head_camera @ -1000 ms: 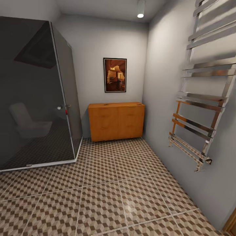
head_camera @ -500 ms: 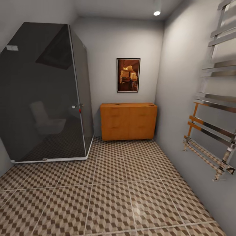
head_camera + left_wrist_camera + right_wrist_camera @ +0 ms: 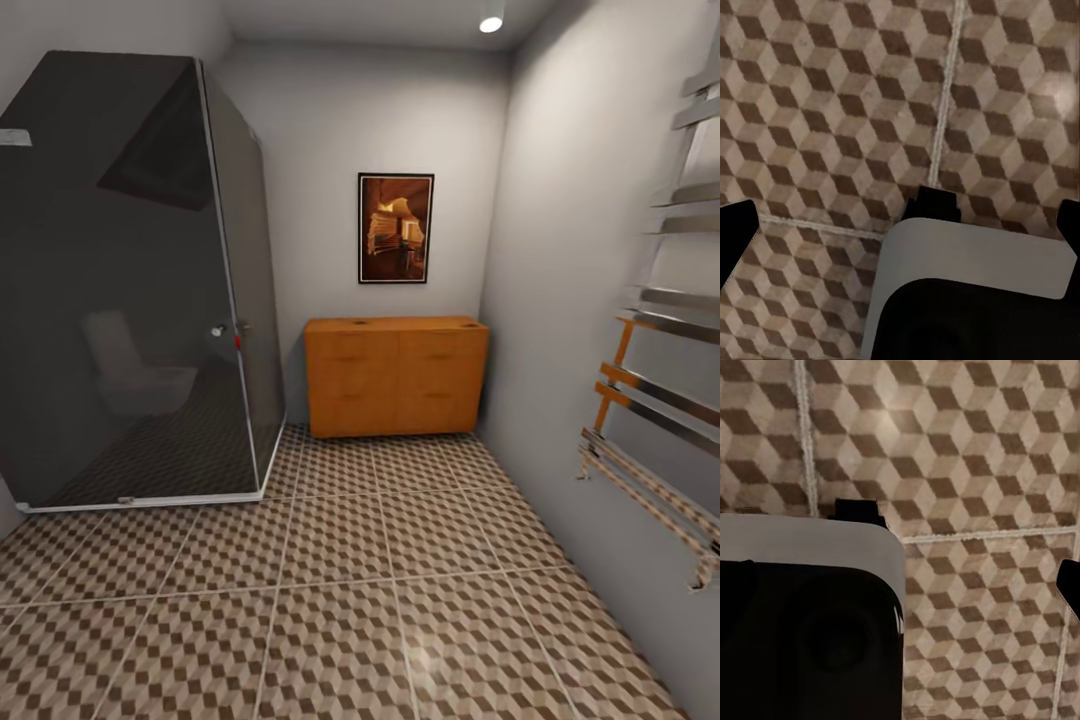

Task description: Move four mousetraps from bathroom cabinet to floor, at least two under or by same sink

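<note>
While the cabinet (image 3: 396,376) sits shut against the far wall in the head view, no mousetrap can be made out; two tiny marks on its top are too small to name. It's wedged into the corner, the right-hand wall beside it, a framed picture (image 3: 396,228) hanging above. To its left stands the dark glass shower enclosure (image 3: 130,290), a toilet shape only dimly readable behind the glass. On the right wall a chrome towel rail (image 3: 665,340) runs off the picture's edge. The bathroom floor (image 3: 340,600) spreads its cube-pattern tiles across the whole foreground, well apart from the cabinet's drawers.

Over to the wrists: the left gripper (image 3: 900,217) shows dark fingertips at opposite edges, spread wide above bare tile. The right gripper (image 3: 956,544) is the same story, tips far apart, nothing between them. The cabinet lies well away from both sets of jaws.
</note>
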